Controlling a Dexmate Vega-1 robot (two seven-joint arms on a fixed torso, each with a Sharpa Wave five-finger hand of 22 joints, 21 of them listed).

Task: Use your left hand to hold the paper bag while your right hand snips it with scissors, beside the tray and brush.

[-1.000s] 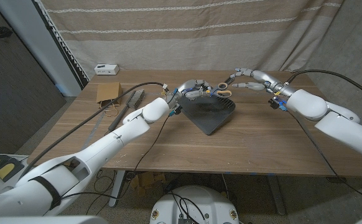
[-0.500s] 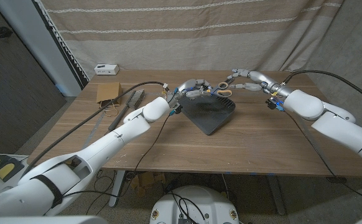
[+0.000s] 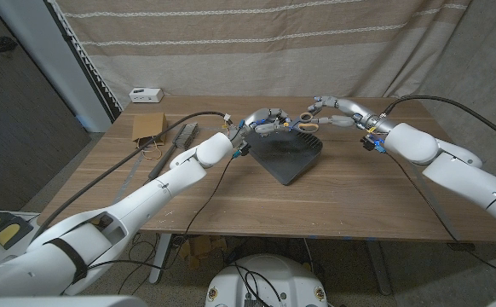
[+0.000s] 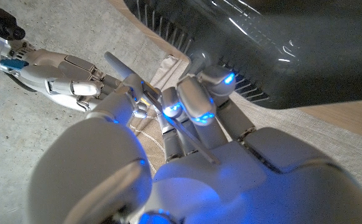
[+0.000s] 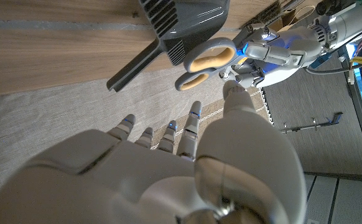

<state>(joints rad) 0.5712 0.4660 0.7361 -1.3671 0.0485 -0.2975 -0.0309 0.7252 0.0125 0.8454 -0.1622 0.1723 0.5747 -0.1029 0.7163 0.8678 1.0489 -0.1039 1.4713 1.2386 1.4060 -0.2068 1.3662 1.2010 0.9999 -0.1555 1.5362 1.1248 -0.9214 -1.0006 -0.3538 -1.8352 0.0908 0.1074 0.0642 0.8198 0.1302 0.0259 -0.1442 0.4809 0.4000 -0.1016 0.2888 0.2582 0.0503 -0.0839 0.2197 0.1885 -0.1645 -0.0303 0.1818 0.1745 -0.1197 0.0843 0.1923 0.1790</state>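
My left hand (image 3: pixel 268 120) holds grey scissors (image 3: pixel 304 127) with orange-lined handles by the blades, above the far edge of the dark tray (image 3: pixel 286 160). The handles point toward my right hand (image 3: pixel 326 108), which hovers just beyond them with fingers apart and nothing in it. In the right wrist view the scissors (image 5: pixel 204 62) hang free in front of my right hand (image 5: pixel 187 162), their blades in my left hand (image 5: pixel 274 53). The brown paper bag (image 3: pixel 148 127) lies flat at the table's far left, away from both hands.
A long brush (image 3: pixel 178 141) lies beside the paper bag, a loose strip on the table near it. A small white box (image 3: pixel 146 94) sits at the far left corner. A curtain hangs behind the table.
My right hand has moved left and closer to the scissors' handles. My left hand has kept the scissors in place.
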